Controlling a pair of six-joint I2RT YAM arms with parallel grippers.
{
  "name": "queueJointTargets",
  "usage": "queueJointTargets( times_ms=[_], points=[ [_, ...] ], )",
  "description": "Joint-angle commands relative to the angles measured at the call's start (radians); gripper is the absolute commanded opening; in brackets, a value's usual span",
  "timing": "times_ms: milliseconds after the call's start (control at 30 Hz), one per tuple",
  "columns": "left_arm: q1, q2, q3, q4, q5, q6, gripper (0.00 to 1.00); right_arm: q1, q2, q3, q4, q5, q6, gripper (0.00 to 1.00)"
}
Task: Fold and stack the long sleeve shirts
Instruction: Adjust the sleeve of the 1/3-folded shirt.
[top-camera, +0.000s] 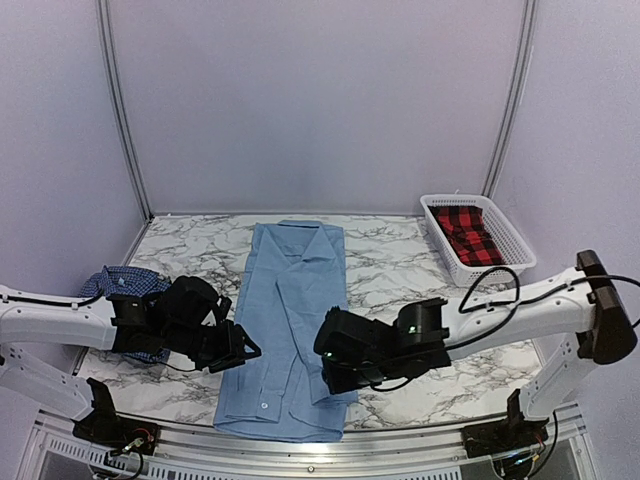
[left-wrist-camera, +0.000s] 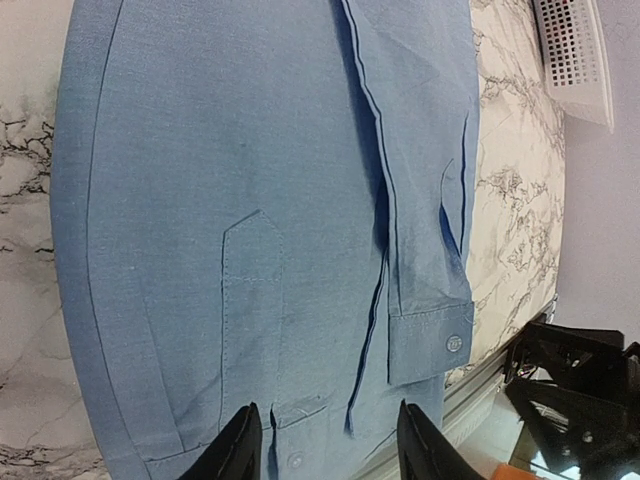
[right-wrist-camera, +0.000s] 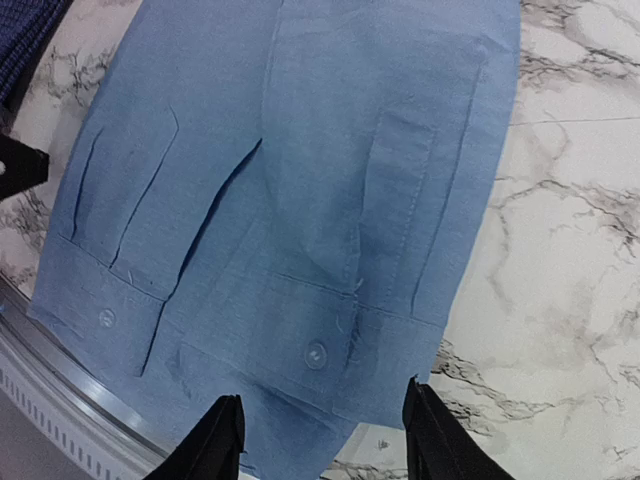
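Note:
The light blue shirt (top-camera: 290, 320) lies lengthwise down the middle of the marble table, collar at the far end, both sleeves folded in with their cuffs near the front edge. It fills the left wrist view (left-wrist-camera: 250, 200) and the right wrist view (right-wrist-camera: 300, 200). The dark blue checked shirt (top-camera: 125, 285) lies crumpled at the left, partly under my left arm. My left gripper (top-camera: 243, 352) is open and empty over the shirt's left edge, above a cuff (left-wrist-camera: 430, 340). My right gripper (top-camera: 328, 368) is open and empty over the shirt's right lower part.
A white plastic basket (top-camera: 478, 240) holding a red and black plaid cloth (top-camera: 468, 235) stands at the back right. The table's metal front rail (top-camera: 320, 445) runs just beyond the shirt's hem. Bare marble (top-camera: 400, 270) lies on either side of the shirt.

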Motion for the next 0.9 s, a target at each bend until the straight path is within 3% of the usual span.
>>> queueJointTargets(
  times_ms=[0,400,567,700,867],
  points=[
    [-0.005,-0.002,-0.011,0.014,0.006,0.003,0.48,0.004,0.111,0.063,0.022,-0.077,-0.051,0.47],
    [-0.005,0.004,-0.011,0.015,0.006,0.004,0.48,-0.048,0.199,0.022,0.156,-0.165,-0.062,0.36],
    [-0.004,0.003,-0.014,0.015,0.006,0.005,0.48,-0.050,0.252,0.049,0.143,-0.188,-0.070,0.23],
    [-0.005,-0.005,-0.016,0.015,0.007,0.005,0.48,-0.053,0.249,0.072,0.129,-0.203,-0.076,0.04],
    [-0.005,-0.013,-0.022,0.015,0.007,0.007,0.48,-0.051,0.214,0.146,0.107,-0.246,-0.088,0.00]
  ],
)
